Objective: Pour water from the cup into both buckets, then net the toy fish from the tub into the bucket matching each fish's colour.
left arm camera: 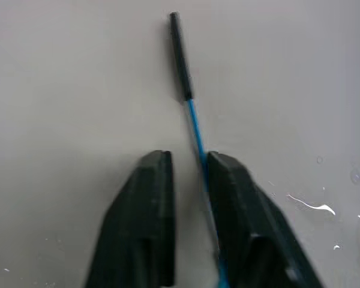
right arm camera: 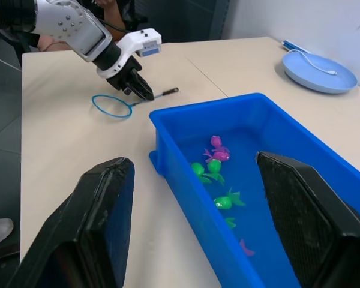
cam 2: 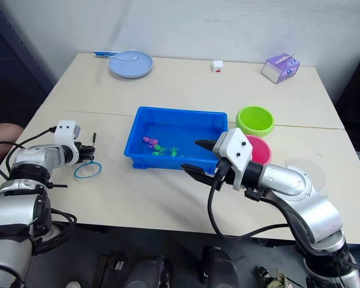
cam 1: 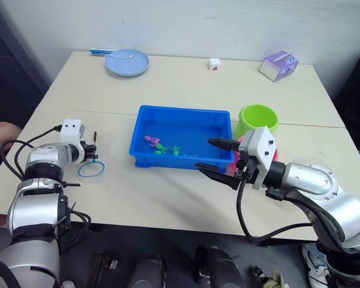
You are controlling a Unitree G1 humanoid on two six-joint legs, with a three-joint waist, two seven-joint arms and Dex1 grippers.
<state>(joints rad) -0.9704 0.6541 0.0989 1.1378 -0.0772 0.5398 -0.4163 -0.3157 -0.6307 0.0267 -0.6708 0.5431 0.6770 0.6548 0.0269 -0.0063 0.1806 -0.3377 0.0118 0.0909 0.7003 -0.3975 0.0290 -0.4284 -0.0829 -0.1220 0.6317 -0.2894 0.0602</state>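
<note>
Looking down from the head views, the left end effector (cam 1: 91, 150) rested low on the counter (cam 1: 168, 84) at the handle of a small blue net (cam 1: 91, 168), whose ring lay flat beside it. I judged it was placed so to pick the net up for fishing. The right end effector (cam 1: 218, 161) hung wide open and empty at the near right corner of the tub (cam 1: 183, 114), probably waiting or steadying. The toy fish (cam 1: 161, 146), pink and green, lay together inside the tub. The green bucket (cam 1: 258, 117) stood just right of the tub, and the pink bucket (cam 2: 256, 148) near it, partly behind the right arm.

In the left wrist view, the two fingers (left arm camera: 147, 210) were nearly together, with the thin blue handle beside one finger; a firm hold I could not confirm.

In the right wrist view, the fish sat in shallow water.

The counter was pale and smooth, against a white wall, carrying also a pale blue plate (cam 1: 127, 62) and a purple box (cam 1: 278, 65).
</note>
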